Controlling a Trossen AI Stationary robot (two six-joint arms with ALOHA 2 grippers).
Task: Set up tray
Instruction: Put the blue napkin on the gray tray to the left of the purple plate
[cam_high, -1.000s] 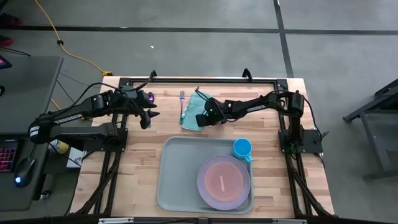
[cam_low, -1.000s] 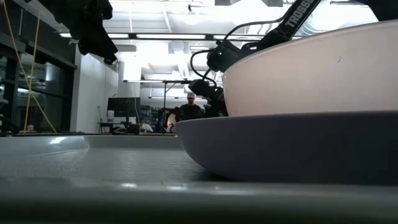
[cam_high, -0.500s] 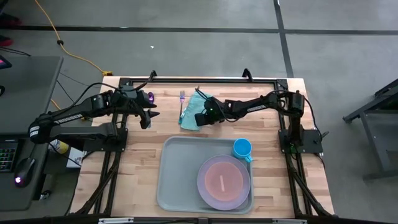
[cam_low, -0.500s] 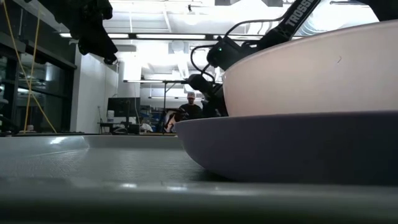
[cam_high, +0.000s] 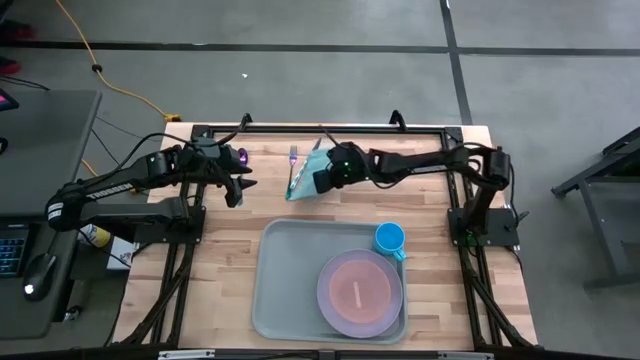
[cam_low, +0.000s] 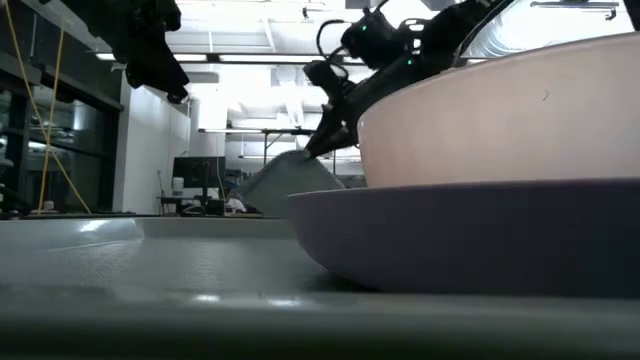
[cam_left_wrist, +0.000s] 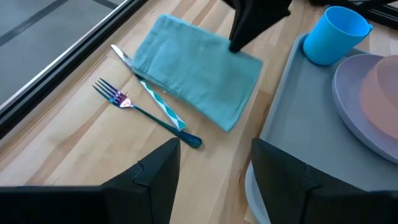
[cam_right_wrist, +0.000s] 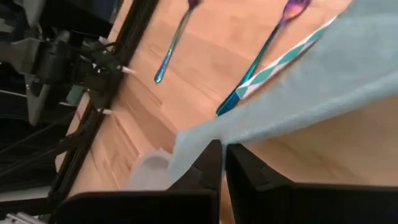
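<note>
The pale grey-green tray (cam_high: 285, 285) lies at the table's near middle and carries a purple plate (cam_high: 335, 310) with a pink dish (cam_high: 360, 290) on it and a blue cup (cam_high: 390, 238). Beyond the tray, the teal folded napkin (cam_high: 305, 172) lies beside a fork (cam_left_wrist: 146, 115) and over a striped-handled knife (cam_left_wrist: 163, 107). My right gripper (cam_high: 322, 182) is shut on the napkin. My left gripper (cam_high: 238, 190) is open, hovering above a purple spoon left of the napkin. My right gripper pinches the napkin's right edge near its near corner (cam_left_wrist: 244, 57) between its two fingers (cam_right_wrist: 211, 162), slanting down from above and the table's right. That side is raised, and the napkin slopes down (cam_low: 285, 185) to its left edge (cam_left_wrist: 140, 59) on the table.
The fork and a second utensil (cam_right_wrist: 174, 46) lie on the wood left of the napkin, near the far edge. A black frame rail (cam_high: 320, 128) runs along the far edge. Bare wood (cam_high: 225, 270) lies left of the tray.
My right gripper has risen from the table with the napkin's right side in its fingers. The napkin has tipped from lying flat to sloping, its left edge staying down by the knife and fork.
</note>
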